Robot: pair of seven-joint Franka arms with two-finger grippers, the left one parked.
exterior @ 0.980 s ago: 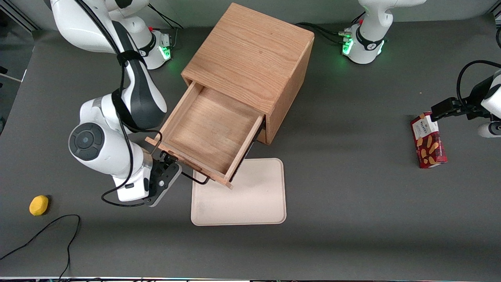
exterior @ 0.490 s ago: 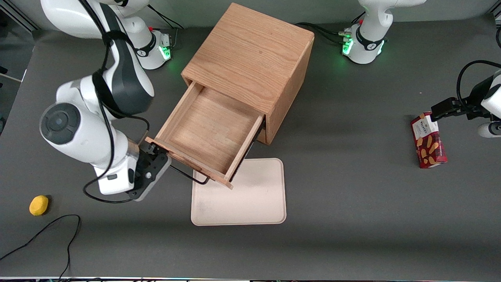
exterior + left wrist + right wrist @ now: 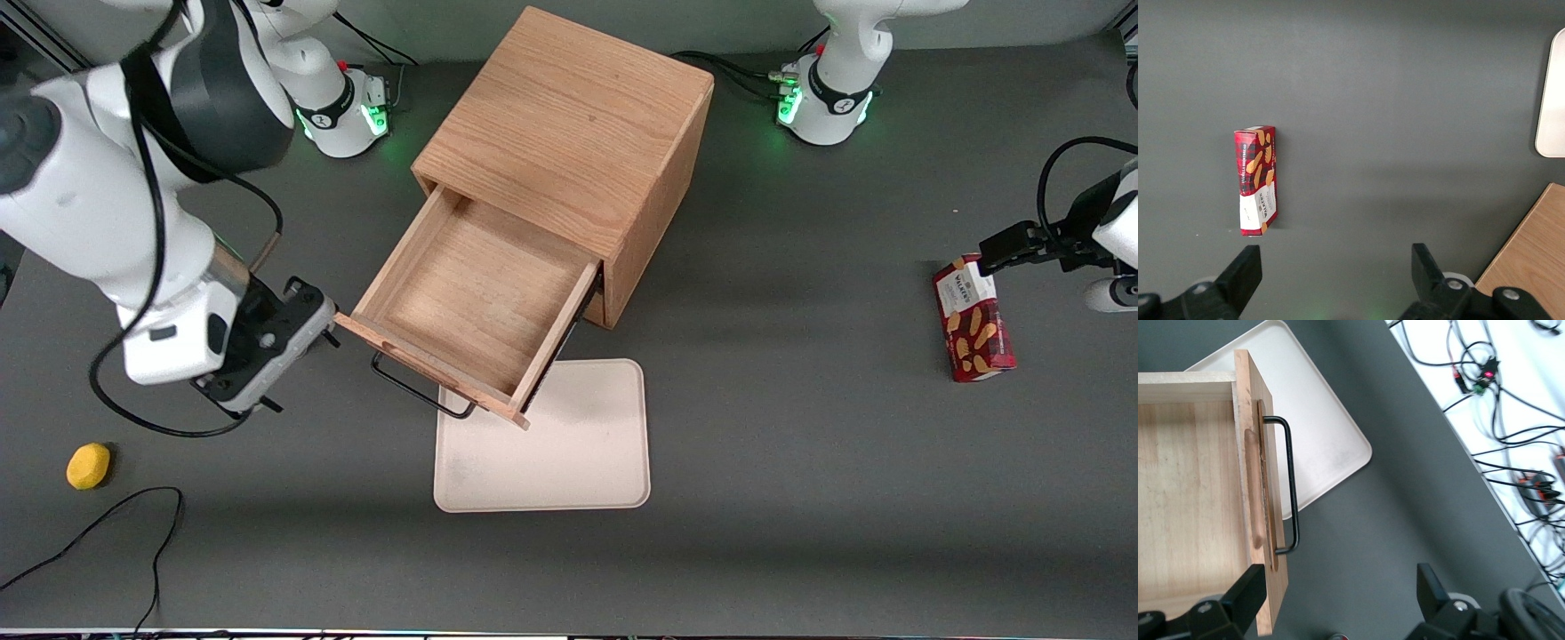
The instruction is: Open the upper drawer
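Observation:
The upper drawer [image 3: 480, 298] stands pulled far out of the light-oak cabinet [image 3: 569, 124], and its wooden inside is bare. Its thin black bar handle [image 3: 418, 391] is free, with nothing on it. My right gripper [image 3: 276, 351] is open and empty. It hangs above the table beside the drawer's front corner, toward the working arm's end. In the right wrist view the gripper [image 3: 1338, 593] has its fingers [image 3: 1248, 590] spread wide, with the drawer front [image 3: 1261, 520] and handle [image 3: 1293, 487] ahead of them. The lower drawer is hidden under the upper one.
A beige tray [image 3: 569, 444] lies on the table in front of the cabinet, partly under the drawer front. A yellow object [image 3: 88, 466] and a black cable [image 3: 107, 524] lie near the working arm. A red biscuit box [image 3: 973, 320] lies toward the parked arm's end.
My gripper has come off the handle and moved away from the drawer toward the working arm's end, rising. The drawer has stayed pulled out.

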